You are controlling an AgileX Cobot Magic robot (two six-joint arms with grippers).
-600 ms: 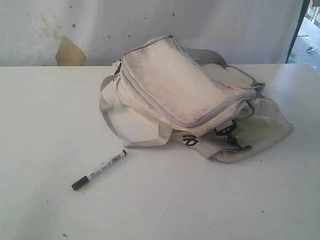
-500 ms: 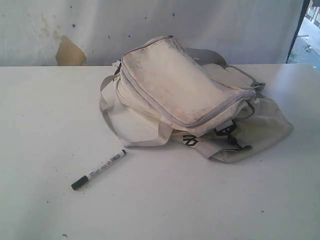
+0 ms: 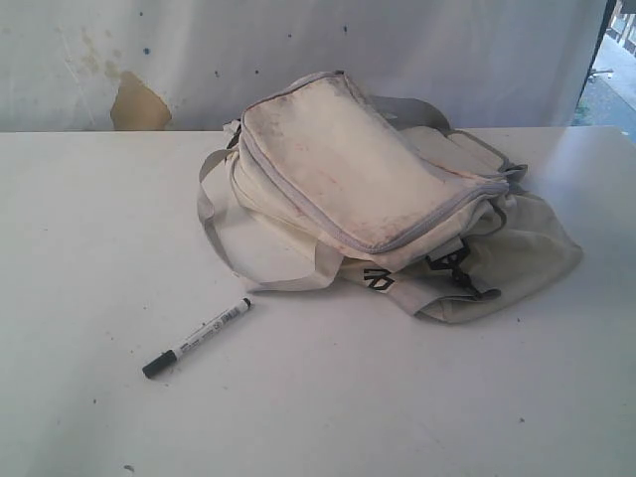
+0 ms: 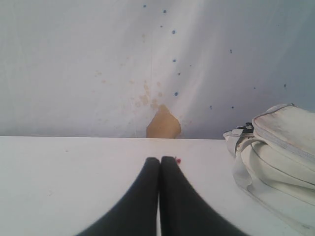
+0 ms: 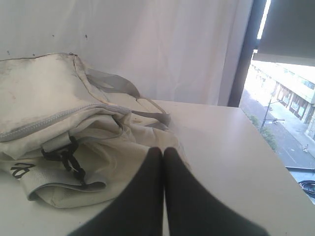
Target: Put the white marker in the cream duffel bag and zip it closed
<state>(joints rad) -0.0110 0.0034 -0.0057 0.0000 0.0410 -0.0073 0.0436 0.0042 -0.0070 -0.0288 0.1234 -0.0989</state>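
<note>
The white marker (image 3: 197, 338) with its black cap lies alone on the white table, in front of and left of the bag. The cream duffel bag (image 3: 368, 189) rests at the middle back of the table, its grey zipper running round the top panel, black buckles and a logo at its front. Neither arm shows in the exterior view. My left gripper (image 4: 160, 160) is shut with nothing in it, over bare table, the cream duffel bag (image 4: 275, 152) off to one side. My right gripper (image 5: 163, 150) is shut and empty, with the cream duffel bag (image 5: 59, 113) well ahead and to the left.
A white backdrop with a torn brown patch (image 3: 137, 103) hangs behind the table (image 3: 397, 397). A grey strap loop (image 3: 224, 248) of the bag spreads toward the marker. A dark window frame (image 5: 243, 54) stands past the table's right edge.
</note>
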